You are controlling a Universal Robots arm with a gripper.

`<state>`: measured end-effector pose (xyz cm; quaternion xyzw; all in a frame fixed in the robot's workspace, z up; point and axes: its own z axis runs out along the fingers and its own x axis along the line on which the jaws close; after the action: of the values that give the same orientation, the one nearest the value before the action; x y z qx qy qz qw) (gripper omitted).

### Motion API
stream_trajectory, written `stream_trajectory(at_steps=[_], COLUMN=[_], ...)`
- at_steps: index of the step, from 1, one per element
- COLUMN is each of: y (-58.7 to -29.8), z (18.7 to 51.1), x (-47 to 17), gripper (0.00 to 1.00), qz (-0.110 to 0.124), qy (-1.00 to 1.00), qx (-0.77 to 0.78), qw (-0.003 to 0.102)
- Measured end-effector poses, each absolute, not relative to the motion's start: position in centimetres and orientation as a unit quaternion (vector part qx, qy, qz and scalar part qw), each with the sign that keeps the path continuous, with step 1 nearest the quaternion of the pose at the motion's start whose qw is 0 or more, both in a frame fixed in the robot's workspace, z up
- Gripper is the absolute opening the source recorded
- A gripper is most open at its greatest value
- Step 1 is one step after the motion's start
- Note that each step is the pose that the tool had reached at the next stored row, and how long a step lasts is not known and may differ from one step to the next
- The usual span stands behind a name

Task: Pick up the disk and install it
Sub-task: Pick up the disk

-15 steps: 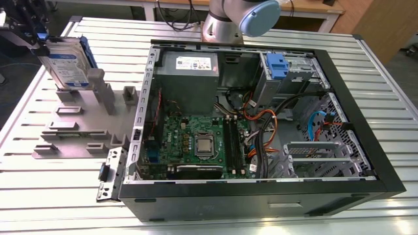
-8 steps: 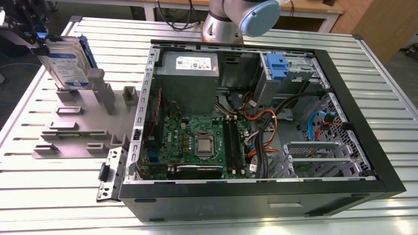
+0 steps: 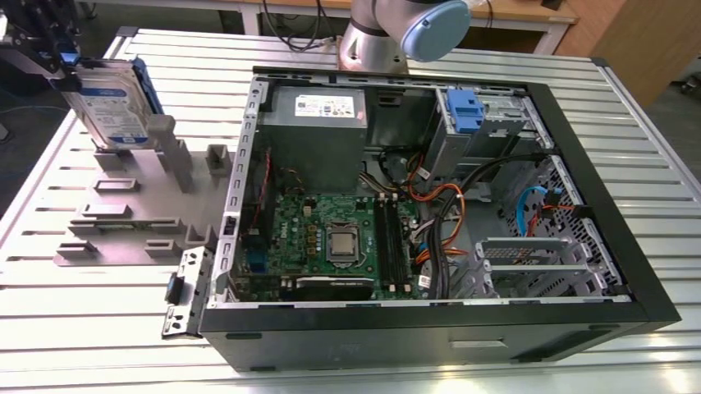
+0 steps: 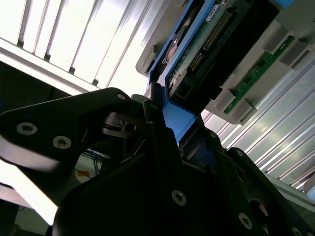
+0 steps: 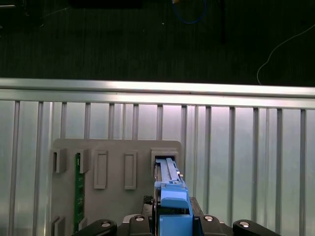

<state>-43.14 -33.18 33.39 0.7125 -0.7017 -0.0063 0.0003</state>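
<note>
Tabletop (image 3: 98, 328): ribbed metal surface that carries every item. In the exterior view it is bare along its nearest edge.

Computer case (image 3: 438, 328): black tower lying on its side, open at the top. It takes up the middle of the exterior view and the exterior view's right.

Motherboard (image 3: 328, 238): green board flat on the floor of the case, with orange and black cables (image 3: 438, 197) beside it.

Power supply (image 3: 318, 115): grey box with a white sticker, set against the far wall of the case.

Latch piece (image 3: 465, 111): small blue part standing upright near the far corner of the case.

Fixture (image 3: 121, 226) (image 5: 115, 162): grey slotted plate lying on the tabletop just beside the case, on the exterior view's left. A green circuit strip (image 5: 77, 191) stands in one of its slots.

Disk (image 3: 110, 103) (image 4: 197, 54) (image 5: 170, 189): silver drive with a blue-and-white label and a blue carrier frame. It stands on end, slightly tilted, over the far part of the fixture and outside the case. Its lower end is at the mouth of a slot; it cannot be told whether it has cleared that slot.

Pincer (image 3: 68, 70) (image 4: 172, 115): closed on the upper end of the disk, with black fingers (image 4: 152, 113) pressed against the blue frame.

Arm base (image 3: 389, 33): grey joint with a blue cap, beyond the far wall of the case.
</note>
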Motion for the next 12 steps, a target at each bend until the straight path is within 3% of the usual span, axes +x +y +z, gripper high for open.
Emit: stream_trajectory(at_steps=[12], y=[-33.18], z=[33.55], x=[-43.14], gripper=[0.36], qz=[-0.006], qy=[-0.702], qx=[0.712], qw=[0.0])
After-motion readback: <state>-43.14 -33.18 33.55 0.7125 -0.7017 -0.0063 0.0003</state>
